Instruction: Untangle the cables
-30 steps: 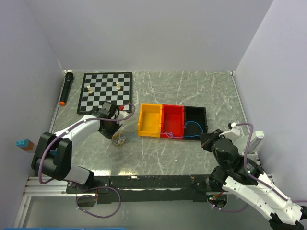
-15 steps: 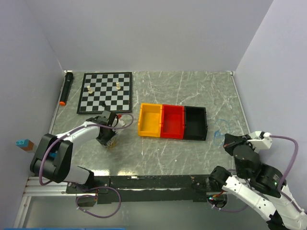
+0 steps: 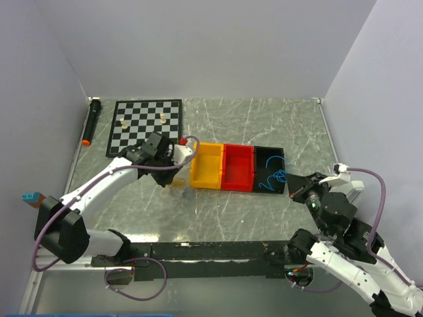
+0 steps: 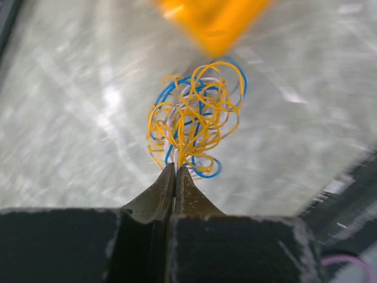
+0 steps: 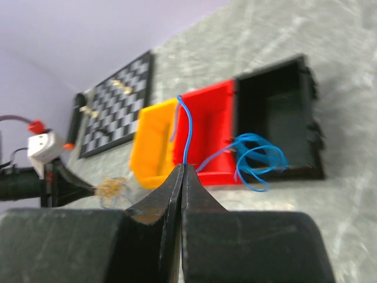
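Top external view: both your grippers are pinched shut above the table (image 3: pixel 218 218).
Your left gripper (image 4: pixel 175 171) is clamped on the yellow, white and blue tangle of cables (image 4: pixel 194 121), left of the table's middle beside the yellow bin (image 3: pixel 206 164). Your right gripper (image 5: pixel 182 169) grips a blue strand (image 5: pixel 257 158) that loops over the black bin (image 5: pixel 277 106), nearer the right edge.

Robot lab cell: plain white walls (image 3: pixel 198 46) around marbled table (image 3: pixel 251 211).
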{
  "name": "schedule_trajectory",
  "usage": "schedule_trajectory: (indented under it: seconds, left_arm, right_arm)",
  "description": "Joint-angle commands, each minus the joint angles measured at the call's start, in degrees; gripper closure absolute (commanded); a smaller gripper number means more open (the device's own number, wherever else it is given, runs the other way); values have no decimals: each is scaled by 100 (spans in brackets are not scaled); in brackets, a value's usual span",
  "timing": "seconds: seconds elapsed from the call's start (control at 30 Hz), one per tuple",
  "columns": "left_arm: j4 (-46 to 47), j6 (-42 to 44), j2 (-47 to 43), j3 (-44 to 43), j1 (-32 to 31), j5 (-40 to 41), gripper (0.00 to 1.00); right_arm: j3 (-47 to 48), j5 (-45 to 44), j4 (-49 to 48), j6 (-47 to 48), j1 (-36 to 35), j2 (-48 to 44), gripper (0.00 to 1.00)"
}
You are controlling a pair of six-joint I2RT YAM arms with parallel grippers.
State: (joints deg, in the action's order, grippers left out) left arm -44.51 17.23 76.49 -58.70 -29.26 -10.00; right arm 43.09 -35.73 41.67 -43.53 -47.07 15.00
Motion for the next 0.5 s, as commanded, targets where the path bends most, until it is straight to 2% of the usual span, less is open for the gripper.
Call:
schedule_trajectory:
  seconds: [0.0,0.23,0.47]
  left_arm:
    - [-435,-229,-178,-221,-588,-740,98]
    - [-497,-379,-99,-423,-977,-977,96]
    - [-646,-352,-29,-546,-1117,-1162,95]
  right_arm:
    - [366,689,-1019,757,-30,283,100]
    - [639,1348,-1635,1171,-30,626,100]
    - [806,1340,-2031,1505,-30,837,100]
